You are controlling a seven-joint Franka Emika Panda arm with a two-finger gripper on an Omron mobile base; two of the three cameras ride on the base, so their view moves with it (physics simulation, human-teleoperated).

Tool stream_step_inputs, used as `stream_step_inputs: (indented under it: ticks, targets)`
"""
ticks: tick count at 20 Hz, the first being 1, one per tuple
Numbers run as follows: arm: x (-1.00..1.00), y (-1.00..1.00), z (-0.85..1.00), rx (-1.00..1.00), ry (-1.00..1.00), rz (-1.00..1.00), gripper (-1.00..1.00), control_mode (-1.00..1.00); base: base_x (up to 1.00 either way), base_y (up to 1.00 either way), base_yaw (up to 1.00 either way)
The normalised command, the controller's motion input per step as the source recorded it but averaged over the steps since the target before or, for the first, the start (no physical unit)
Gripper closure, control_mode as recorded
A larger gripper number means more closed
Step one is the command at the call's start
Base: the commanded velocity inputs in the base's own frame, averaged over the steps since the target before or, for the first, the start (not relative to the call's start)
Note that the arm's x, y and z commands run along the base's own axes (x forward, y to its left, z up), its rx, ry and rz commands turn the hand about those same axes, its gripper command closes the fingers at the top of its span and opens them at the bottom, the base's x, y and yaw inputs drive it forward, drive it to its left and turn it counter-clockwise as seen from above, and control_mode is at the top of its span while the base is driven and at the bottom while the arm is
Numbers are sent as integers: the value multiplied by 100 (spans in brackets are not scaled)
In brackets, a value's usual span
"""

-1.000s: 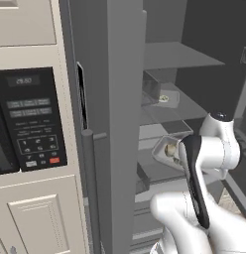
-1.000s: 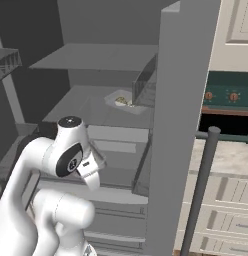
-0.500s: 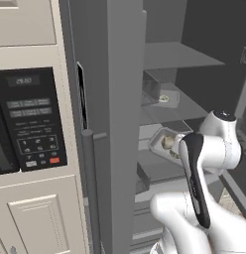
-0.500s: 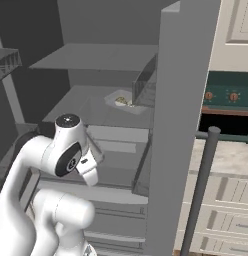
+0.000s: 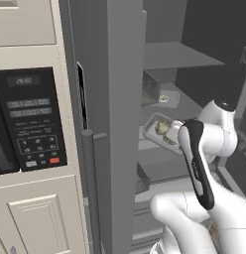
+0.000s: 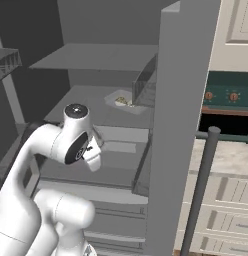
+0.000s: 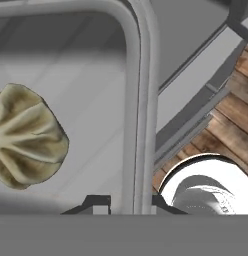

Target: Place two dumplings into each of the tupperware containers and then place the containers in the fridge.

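Observation:
My gripper is shut on the raised rim of a light-grey tupperware container; a pleated beige dumpling lies inside it. From the left base view, that container hangs tilted over the fridge's middle shelf with two dumplings in it, at the end of my white wrist. A second tupperware container with dumplings rests farther back on the middle shelf, also visible as a container from the right. The fridge stands open.
The open fridge door with its long bar handle stands right of the arm. A black built-in microwave is left of the fridge, a dark oven at far right. A wire door rack hangs at left.
The arm has lifted and carried the held container a little higher and deeper into the fridge. The gripper has stayed shut on its rim.

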Motion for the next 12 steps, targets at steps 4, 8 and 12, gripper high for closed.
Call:
stream_step_inputs:
  ticks: [4, 8, 12]
  targets:
    - [71, 6, 3, 3, 5, 12, 100, -100, 0, 0, 0]
    - [84, 9, 1, 0, 4, 6, 100, -100, 0, 0, 0]
    - [86, 13, 0, 0, 1, 9, 100, -100, 0, 0, 0]
